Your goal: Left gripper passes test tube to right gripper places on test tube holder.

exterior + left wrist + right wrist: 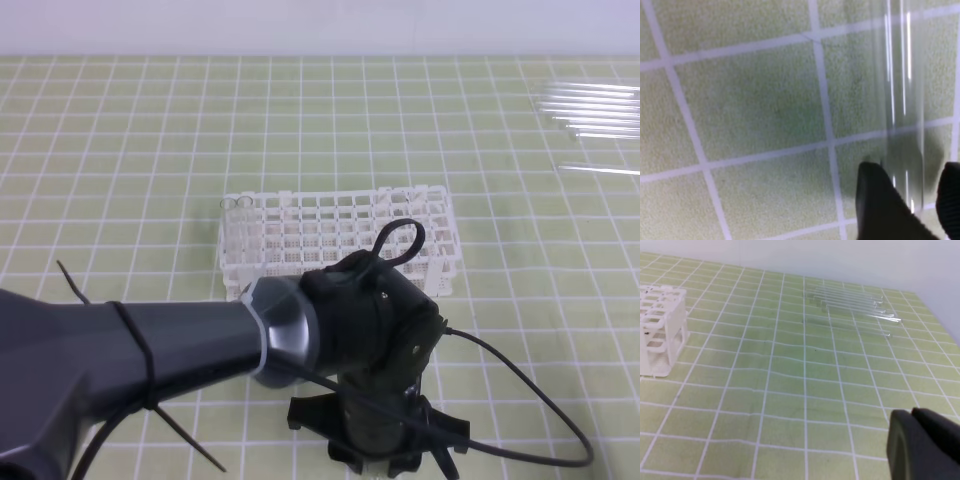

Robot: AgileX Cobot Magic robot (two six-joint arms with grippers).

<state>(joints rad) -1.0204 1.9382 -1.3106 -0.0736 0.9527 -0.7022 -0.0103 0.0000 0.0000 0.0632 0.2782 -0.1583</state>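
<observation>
Glass test tube (pixel 902 100) lies on the green desk (pixel 755 100), between the left gripper (pixel 910 205) and its spread fingers (pixel 880 205), not pinched yet. Right gripper (pixel 925 442) waits, fingers pressed together. Passing it over and putting it in the white test tube holder (pixel 335 235) are still left.

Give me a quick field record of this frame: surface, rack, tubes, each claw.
surface: green mat with white grid lines
test tube holder: white lattice rack, upright at mid-table
test tube: clear, lying on the mat, one end between the left claw's fingers
left claw: low over the mat, fingers either side of the tube, contact unclear
right claw: shut, empty, above the mat
spare tubes: row lying at the far right of the table
</observation>
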